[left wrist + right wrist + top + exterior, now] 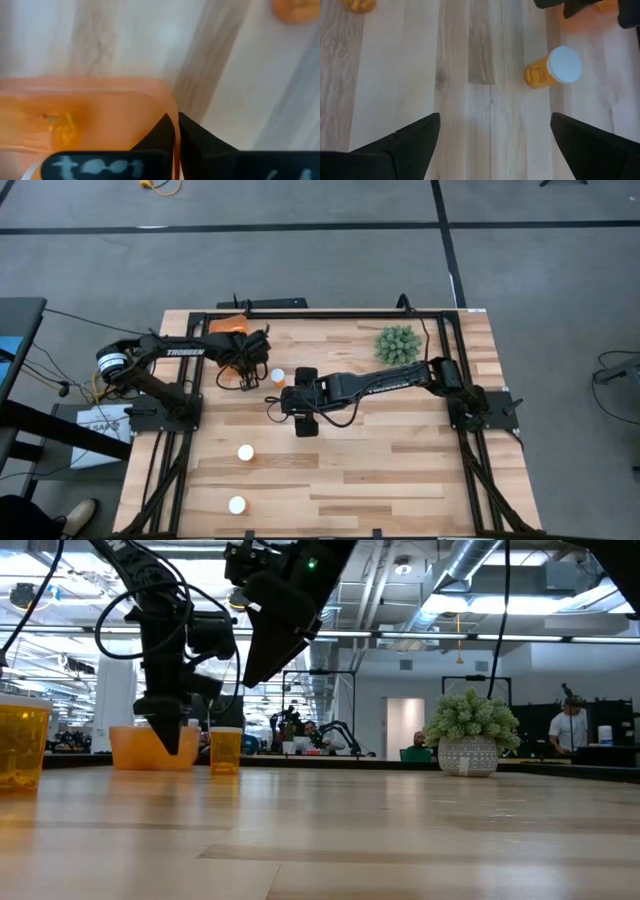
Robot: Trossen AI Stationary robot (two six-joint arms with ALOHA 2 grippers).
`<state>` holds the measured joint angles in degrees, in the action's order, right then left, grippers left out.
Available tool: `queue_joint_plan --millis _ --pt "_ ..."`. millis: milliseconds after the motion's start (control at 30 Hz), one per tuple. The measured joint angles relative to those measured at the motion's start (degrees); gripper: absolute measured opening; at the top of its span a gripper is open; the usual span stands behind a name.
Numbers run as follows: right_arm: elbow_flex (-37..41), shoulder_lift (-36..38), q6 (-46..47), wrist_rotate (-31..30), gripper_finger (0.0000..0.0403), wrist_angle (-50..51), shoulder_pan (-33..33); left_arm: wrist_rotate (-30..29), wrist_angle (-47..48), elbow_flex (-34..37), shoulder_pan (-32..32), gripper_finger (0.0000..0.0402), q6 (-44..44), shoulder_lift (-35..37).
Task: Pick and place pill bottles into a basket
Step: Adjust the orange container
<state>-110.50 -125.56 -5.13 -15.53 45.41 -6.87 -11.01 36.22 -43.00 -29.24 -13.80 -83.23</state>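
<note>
Two hands are working over the desk point(400, 470). Left hand point(176, 131) is pinching the basket point(95, 117) wall at the desk's far left corner. Right hand point(495, 132) is hovering spread near one upright pill bottle point(555, 67); two more bottles point(245, 452) are standing nearer the front.

Orange basket point(100, 107), perhaps translucent

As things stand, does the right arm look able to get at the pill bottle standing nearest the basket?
Probably yes. The right gripper hangs open above bare wood just short of that pill bottle, which stands upright with nothing between them. The left gripper, closed on the basket wall, sits just beyond and could crowd it.
</note>
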Motion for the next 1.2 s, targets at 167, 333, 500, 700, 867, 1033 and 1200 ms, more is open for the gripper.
queue_joint_plan --millis 167,333,500,700,867,1033,1200 --pt "0.0 0.0 -0.4 0.0 0.0372 0.3 0.3 1.3 -1.1 -0.7 2.3 0.0 0.0 0.0" --pt "0.0 0.0 -0.4 0.0 0.0372 0.9 0.3 4.5 -1.2 -4.3 4.5 0.0 0.1 0.0" --pt "0.1 0.4 -0.4 0.0 0.0372 1.4 0.2 4.7 -1.1 -8.6 6.2 0.0 -0.3 0.0" --pt "0.2 1.6 0.1 0.0 0.0372 2.2 0.2 4.5 -1.0 -10.7 6.4 0.0 -1.5 0.0" --pt "0.0 2.5 0.2 -0.2 0.0372 2.1 0.2 3.1 -0.8 -10.4 5.7 0.0 -2.6 0.0" --pt "0.0 2.6 0.2 -1.2 0.0372 2.4 0.2 3.0 -0.9 -10.4 4.7 0.0 -3.1 0.0" --pt "0.0 2.6 0.1 -1.1 0.0372 2.5 0.2 4.3 -1.0 -10.4 4.4 0.0 -3.5 0.0"
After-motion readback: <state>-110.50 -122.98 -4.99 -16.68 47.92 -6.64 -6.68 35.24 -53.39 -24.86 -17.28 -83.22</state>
